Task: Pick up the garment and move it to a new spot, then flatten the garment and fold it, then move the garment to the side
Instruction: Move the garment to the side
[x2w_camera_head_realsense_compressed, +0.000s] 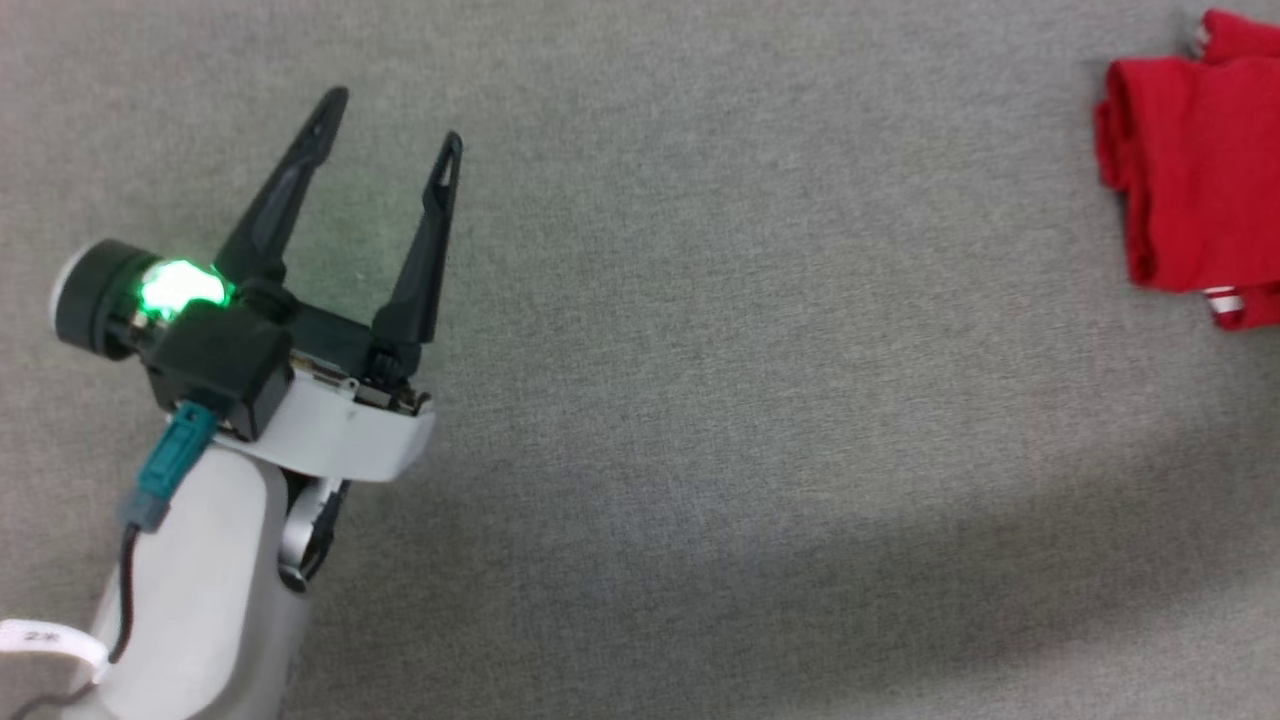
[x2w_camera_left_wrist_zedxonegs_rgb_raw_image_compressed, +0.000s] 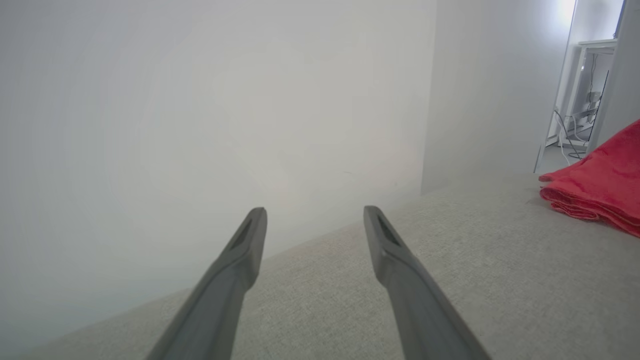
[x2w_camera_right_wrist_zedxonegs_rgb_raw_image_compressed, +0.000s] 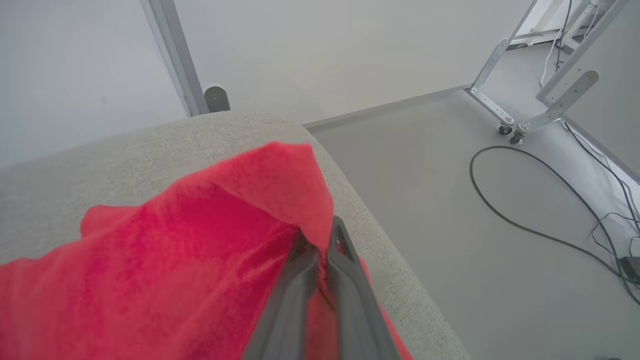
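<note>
**A:** What does your head camera give you?

**B:** My left gripper (x2w_camera_head_realsense_compressed: 393, 118) is on the left over the bare grey worktop (x2w_camera_head_realsense_compressed: 700, 400). Its fingers are spread wide with nothing between them. The shirt (x2w_camera_head_realsense_compressed: 1190, 170) is well apart from it, a red bundle cut off by the picture's right edge, with striped trim peeping out at top and bottom. I'd say the left hand sits idle because this step needs only one.

**A:** And along your left wrist?

**B:** The same spread fingers of the left gripper (x2w_camera_left_wrist_zedxonegs_rgb_raw_image_compressed: 315, 212) point at a blank wall (x2w_camera_left_wrist_zedxonegs_rgb_raw_image_compressed: 200, 100). The worktop (x2w_camera_left_wrist_zedxonegs_rgb_raw_image_compressed: 500, 250) runs off to the right, where the shirt (x2w_camera_left_wrist_zedxonegs_rgb_raw_image_compressed: 600, 185) lies in stacked layers. Those neat layers make me think the folding is done.

**A:** Then the right wrist?

**B:** There my right gripper (x2w_camera_right_wrist_zedxonegs_rgb_raw_image_compressed: 320, 232) has its fingers pressed together on a pinch of the shirt (x2w_camera_right_wrist_zedxonegs_rgb_raw_image_compressed: 200, 240), which pulls the cloth up into a peak. The rest of it drapes down onto the worktop (x2w_camera_right_wrist_zedxonegs_rgb_raw_image_compressed: 100, 160), close to its rounded corner. The floor (x2w_camera_right_wrist_zedxonegs_rgb_raw_image_compressed: 425, 175) and a loose cable (x2w_camera_right_wrist_zedxonegs_rgb_raw_image_compressed: 525, 200) lie beyond that corner.

**A:** Why grip it there?

**B:** My guess is that a high pinch lets me drag the bundle aside. The edge is near, though, so it could slip off, or the layers could come apart.
</note>
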